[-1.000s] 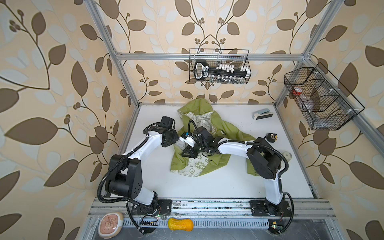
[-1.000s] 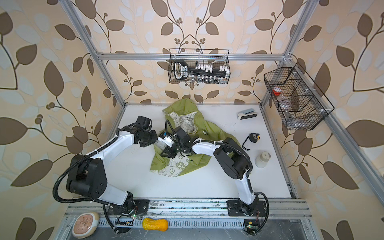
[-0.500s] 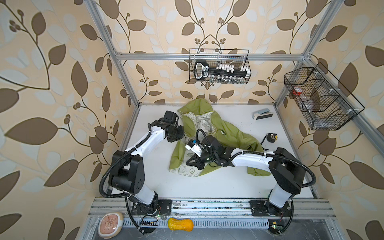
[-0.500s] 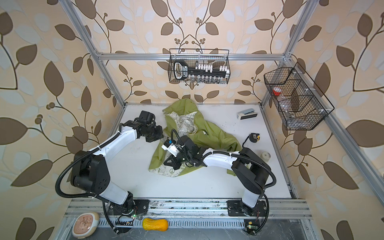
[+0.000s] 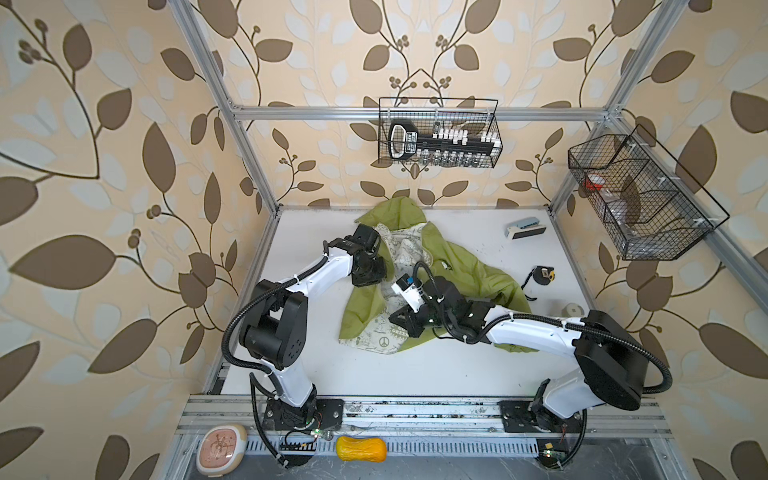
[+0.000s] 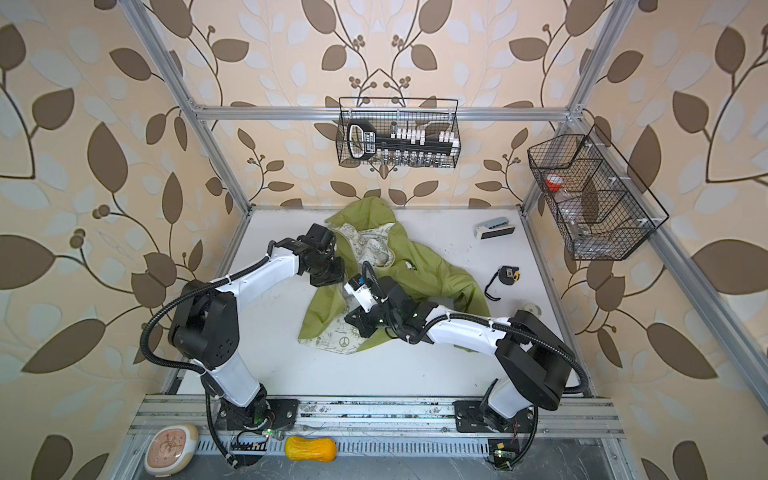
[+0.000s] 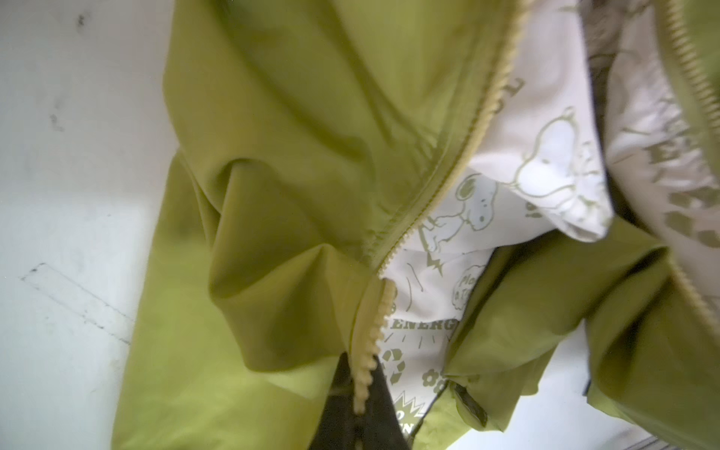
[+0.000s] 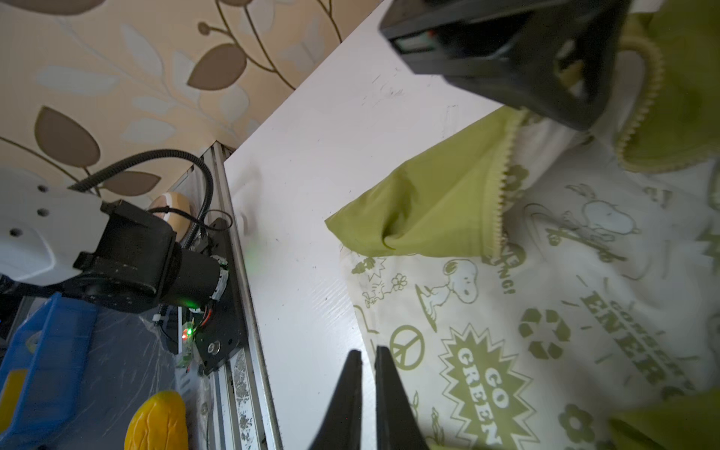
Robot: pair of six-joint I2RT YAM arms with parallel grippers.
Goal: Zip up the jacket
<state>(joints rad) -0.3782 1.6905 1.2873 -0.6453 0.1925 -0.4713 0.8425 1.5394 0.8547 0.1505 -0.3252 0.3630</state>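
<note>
Two lining (image 8: 565,311) prints, "GO GREEN" (image 8: 481,383), "ENERGY" (image 7: 422,325)

The white table (image 5: 374,374) carries the olive-green jacket (image 5: 461,266), spread open from the middle of the far edge toward the centre with its printed white lining up. Near the far right corner lies a small grey-and-blue box (image 5: 524,227). Along the right edge lie a black-and-yellow tape measure (image 5: 542,274) and, nearer, a small white round thing (image 5: 573,309).

walls (image 5: 124,208): beige leaf wallpaper | frame (image 5: 415,113): aluminium | table (image 5: 415,374): white, evenly lit
</note>
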